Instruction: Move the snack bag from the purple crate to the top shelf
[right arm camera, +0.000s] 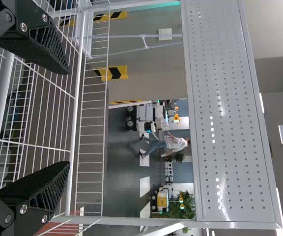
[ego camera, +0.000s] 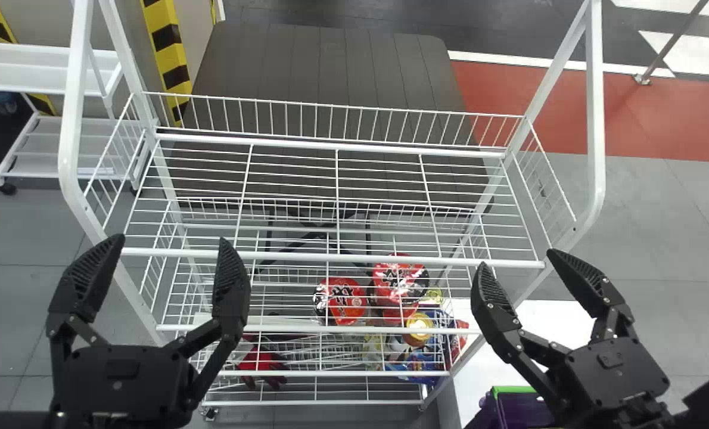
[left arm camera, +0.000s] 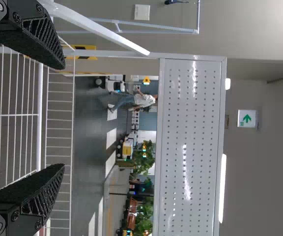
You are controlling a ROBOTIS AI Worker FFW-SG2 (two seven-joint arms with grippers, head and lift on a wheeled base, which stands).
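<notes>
The whole transfer looks undone: the snack bag presumably sits in the purple crate [ego camera: 524, 410]. The left end effector [ego camera: 171, 241] and right end effector [ego camera: 516, 258], wide open and holding nothing, hang near the top shelf [ego camera: 330, 257]. Grasp, lift and placing remain.

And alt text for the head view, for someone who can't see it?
Left pincer and right pincer, both black and open, before a white wire rack. Red packs sit lower in it; a purple crate is at lower right.
</notes>
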